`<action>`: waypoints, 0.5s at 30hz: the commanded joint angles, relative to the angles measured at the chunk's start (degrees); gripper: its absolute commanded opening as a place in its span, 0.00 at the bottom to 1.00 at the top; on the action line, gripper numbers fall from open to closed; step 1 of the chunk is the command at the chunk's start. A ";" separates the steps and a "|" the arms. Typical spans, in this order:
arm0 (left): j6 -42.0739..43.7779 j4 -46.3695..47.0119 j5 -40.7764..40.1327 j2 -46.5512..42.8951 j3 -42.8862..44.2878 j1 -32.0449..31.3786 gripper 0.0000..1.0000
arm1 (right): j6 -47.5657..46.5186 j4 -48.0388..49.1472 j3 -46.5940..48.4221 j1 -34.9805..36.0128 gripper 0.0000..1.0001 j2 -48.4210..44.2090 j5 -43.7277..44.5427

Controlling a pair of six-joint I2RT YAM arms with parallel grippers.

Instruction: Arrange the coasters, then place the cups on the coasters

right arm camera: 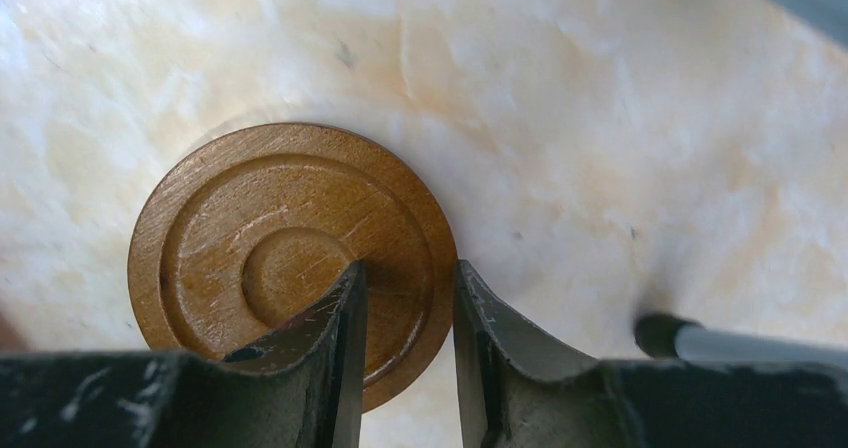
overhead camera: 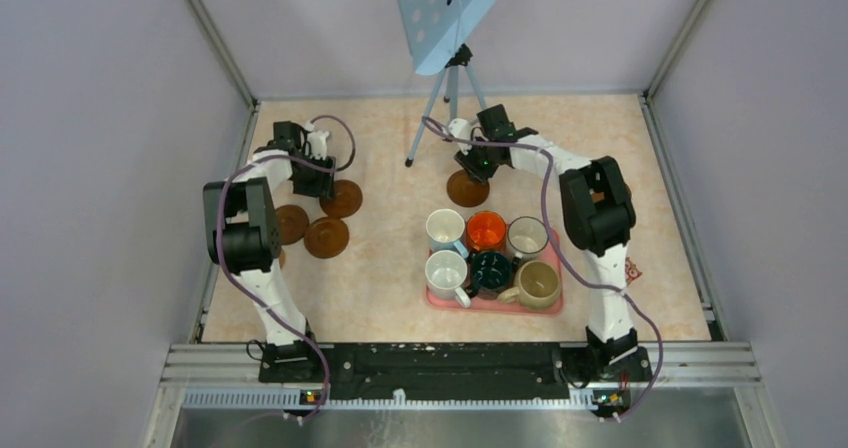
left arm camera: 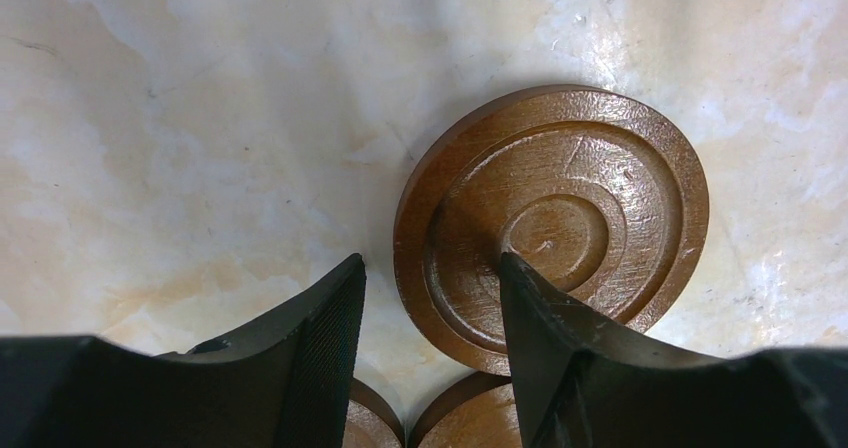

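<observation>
Coaster [right arm camera: 290,258], flat on counter [right arm camera: 600,118], lower left of right wrist view: likely stiff, light, low-profile, best pinched at rim; right gripper [right arm camera: 408,268] straddles rim, grip unclear; left gripper [left arm camera: 430,263] released over second coaster [left arm camera: 560,218].

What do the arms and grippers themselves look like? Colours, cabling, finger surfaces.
The left arm and right arm both have white links with bulky black joint housings. A purple cable loops along each. The left gripper has black, curved wedge fingers with finely ribbed inner faces. The right gripper has the same shape, with whitish scuffs.
</observation>
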 commanded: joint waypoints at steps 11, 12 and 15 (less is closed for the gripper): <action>-0.05 -2.64 -0.33 4.95 4.06 3.53 0.59 | 4.51 -2.51 13.27 8.78 0.25 11.51 -1.65; -0.05 -2.61 -0.26 5.14 4.37 3.63 0.59 | 4.65 -2.61 13.87 9.38 0.25 11.86 -1.78; 0.12 -2.48 -0.37 5.86 5.18 3.80 0.59 | 4.91 -2.08 15.23 11.31 0.25 13.05 -2.00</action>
